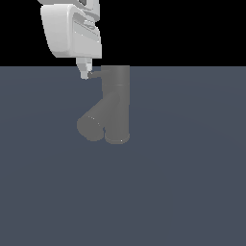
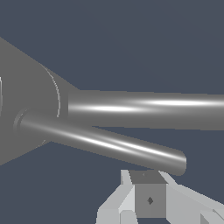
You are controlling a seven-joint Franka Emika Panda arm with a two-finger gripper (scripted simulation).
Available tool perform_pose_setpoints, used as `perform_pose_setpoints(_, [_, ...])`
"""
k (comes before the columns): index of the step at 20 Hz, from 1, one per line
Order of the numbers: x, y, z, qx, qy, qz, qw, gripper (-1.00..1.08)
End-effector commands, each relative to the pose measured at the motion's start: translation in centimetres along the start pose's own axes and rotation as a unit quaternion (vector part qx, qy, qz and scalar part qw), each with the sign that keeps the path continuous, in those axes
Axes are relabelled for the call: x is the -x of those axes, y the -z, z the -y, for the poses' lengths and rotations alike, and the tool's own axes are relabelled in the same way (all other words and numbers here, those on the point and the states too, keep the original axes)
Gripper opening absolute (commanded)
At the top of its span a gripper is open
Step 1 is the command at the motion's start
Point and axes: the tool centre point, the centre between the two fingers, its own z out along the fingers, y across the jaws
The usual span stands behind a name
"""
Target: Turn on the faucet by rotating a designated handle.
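Observation:
The dull grey Y-shaped faucet stands mid-scene in the exterior view, its thick spout branching down toward that view's left. The thin handle sticks out sideways from the top of the upright cylinder. My white gripper hangs from above with its fingertips right at the handle's free end, fingers together and holding nothing. In the wrist view the handle runs out from the faucet body and ends just beyond my gripper. A second, longer grey rod lies alongside it.
The faucet stands on a flat blue-grey floor that fills the lower part of the exterior view. Nothing else stands on it.

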Motion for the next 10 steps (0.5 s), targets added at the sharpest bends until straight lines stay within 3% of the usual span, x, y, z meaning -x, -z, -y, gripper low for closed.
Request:
perform_pose_setpoints(1, [-2.3, 0.0, 0.1, 0.001, -0.009, -0.001, 1.0000, -1.00])
perform_pose_setpoints(10, [-8.2, 0.0, 0.1, 0.003, -0.012, -0.001, 0.9999, -1.00])
